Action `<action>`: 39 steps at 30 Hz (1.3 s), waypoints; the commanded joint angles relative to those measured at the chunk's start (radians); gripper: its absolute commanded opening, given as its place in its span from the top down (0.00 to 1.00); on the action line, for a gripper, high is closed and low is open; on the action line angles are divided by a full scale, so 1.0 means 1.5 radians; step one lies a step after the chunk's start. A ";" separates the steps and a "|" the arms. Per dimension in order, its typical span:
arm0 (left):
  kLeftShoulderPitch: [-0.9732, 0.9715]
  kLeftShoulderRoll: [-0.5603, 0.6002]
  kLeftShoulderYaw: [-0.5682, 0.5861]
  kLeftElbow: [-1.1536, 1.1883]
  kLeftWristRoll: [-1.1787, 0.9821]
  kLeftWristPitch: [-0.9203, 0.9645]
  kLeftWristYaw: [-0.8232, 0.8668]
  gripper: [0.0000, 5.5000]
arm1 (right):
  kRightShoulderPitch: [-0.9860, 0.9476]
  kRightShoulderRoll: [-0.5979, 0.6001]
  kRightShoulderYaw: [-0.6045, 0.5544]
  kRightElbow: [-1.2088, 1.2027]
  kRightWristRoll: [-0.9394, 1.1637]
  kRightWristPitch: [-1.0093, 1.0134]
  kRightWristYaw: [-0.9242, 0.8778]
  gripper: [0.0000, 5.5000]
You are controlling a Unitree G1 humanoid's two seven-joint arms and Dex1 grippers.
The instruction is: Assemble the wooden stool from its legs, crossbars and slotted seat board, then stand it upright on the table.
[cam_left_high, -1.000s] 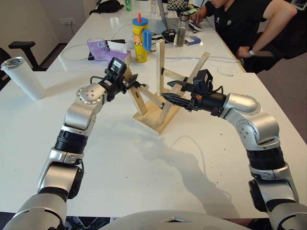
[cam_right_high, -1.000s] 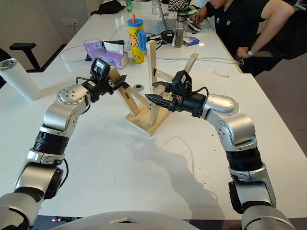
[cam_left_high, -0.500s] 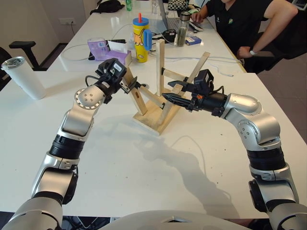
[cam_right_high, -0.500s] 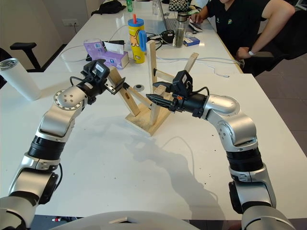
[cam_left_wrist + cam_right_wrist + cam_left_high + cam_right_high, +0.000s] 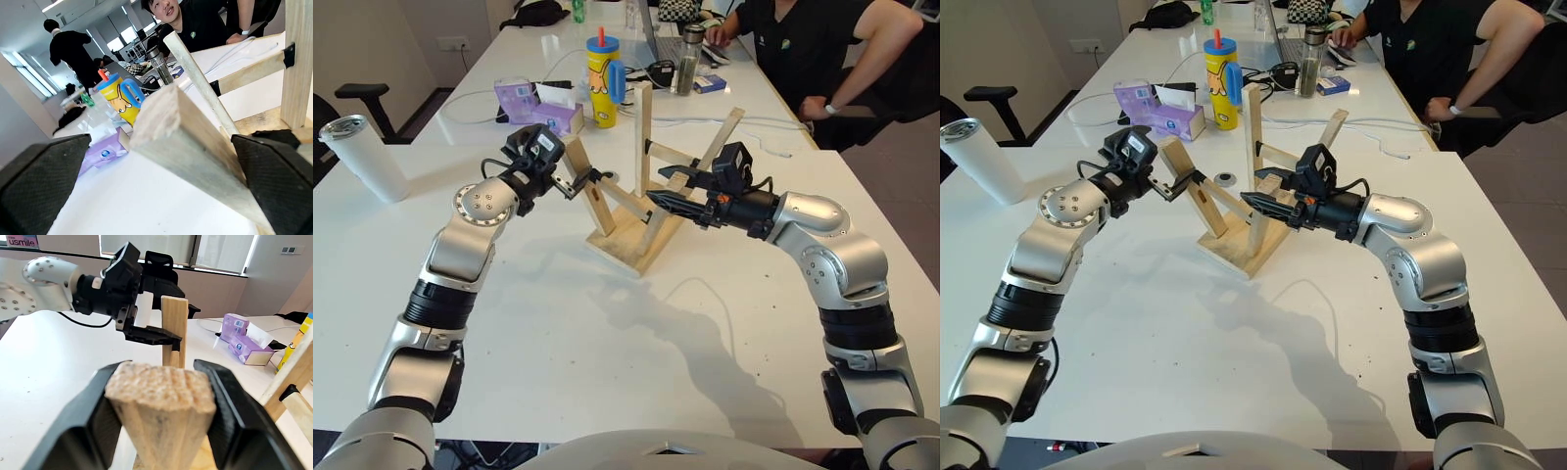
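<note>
Stool (image 5: 636,211). Status below is a judgement.

Left eye view: stands at the centre of the table (image 5: 607,352), tipped on its seat board (image 5: 628,247) with the legs pointing up and bars between them. Left gripper (image 5: 570,182) is at the stool's 10 o'clock, at the top of a leg (image 5: 597,206). Right gripper (image 5: 666,201) is at 3 o'clock. Cup (image 5: 601,83) is at 12 o'clock and tissue box (image 5: 558,116) at 11 o'clock.

Right eye view: same layout. Print on the cup and box is too small to read.

Left wrist view: fingers (image 5: 44,166) are spread wide either side of the leg, with a gap on 1 side, so it is not clamped.

Right wrist view: fingers are clamped on the end of a leg (image 5: 159,387). A wall sign carries print, not transcribed.

Status: frame looks largely joined. Left to do: seat any loose joint, then turn it upright.
</note>
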 commanded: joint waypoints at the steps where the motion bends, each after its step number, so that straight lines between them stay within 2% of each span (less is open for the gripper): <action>1: 0.066 -0.048 -0.051 0.020 -0.011 0.054 -0.045 0.02 | 0.019 0.016 0.032 -0.001 0.012 0.032 0.017 0.62; 10: 0.050 -0.057 -0.018 0.002 0.020 0.049 0.003 0.02 | 0.022 0.017 0.030 -0.009 0.015 0.040 0.017 0.62; 19: 0.026 -0.129 0.079 -0.030 -0.052 0.044 0.030 0.02 | 0.026 0.017 0.029 -0.015 0.017 0.045 0.018 0.62; 24: 0.027 -0.127 0.084 -0.038 -0.034 0.045 0.034 0.02 | 0.024 0.015 0.029 -0.013 0.017 0.045 0.021 0.62; 39: 0.037 -0.057 0.051 -0.036 0.079 0.024 0.040 0.02 | 0.029 0.016 0.027 -0.020 0.021 0.050 0.020 0.62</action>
